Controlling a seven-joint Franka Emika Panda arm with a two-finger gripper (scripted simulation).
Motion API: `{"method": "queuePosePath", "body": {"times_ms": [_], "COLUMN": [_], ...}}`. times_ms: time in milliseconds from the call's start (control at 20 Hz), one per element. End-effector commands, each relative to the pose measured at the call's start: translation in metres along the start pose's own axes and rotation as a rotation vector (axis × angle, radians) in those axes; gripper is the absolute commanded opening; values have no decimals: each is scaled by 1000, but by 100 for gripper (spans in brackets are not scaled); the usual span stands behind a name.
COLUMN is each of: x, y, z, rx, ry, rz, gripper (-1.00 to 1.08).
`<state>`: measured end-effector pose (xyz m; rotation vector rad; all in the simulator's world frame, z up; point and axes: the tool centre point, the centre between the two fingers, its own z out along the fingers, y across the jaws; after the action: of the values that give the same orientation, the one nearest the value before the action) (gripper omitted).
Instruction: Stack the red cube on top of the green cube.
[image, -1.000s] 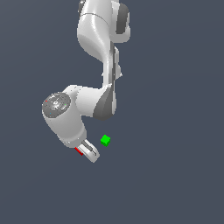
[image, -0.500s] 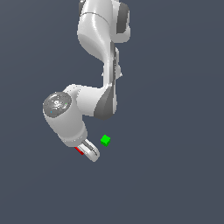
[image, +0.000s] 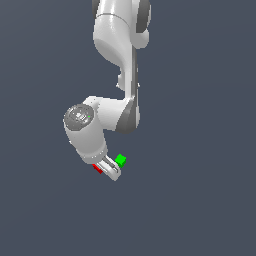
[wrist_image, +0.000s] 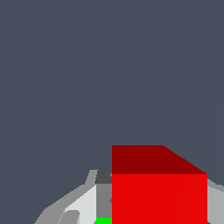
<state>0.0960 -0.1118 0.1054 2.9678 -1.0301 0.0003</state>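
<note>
Gripper (image: 111, 171) clamped on the tiny matte red cube (image: 97, 169), faces square to the fingers; tiny matte green cube (image: 120, 160) just beside, sitting rotated in the exterior view.

Red cube (wrist_image: 159, 197) & green cube (image: 120, 160) matte; arm (image: 116, 45) glossy white.
</note>
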Motion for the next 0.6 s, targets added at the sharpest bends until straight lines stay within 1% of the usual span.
{"method": "queuePosePath", "body": {"times_ms": [0,300,550], "x": [-12,-48,-72], "y": [-3,-12,-18], "z": [5,23,34], "rx": [0,0,0], "ry": [0,0,0], "rz": [-1,-1,-1], "gripper": [-100,-100,-100]}}
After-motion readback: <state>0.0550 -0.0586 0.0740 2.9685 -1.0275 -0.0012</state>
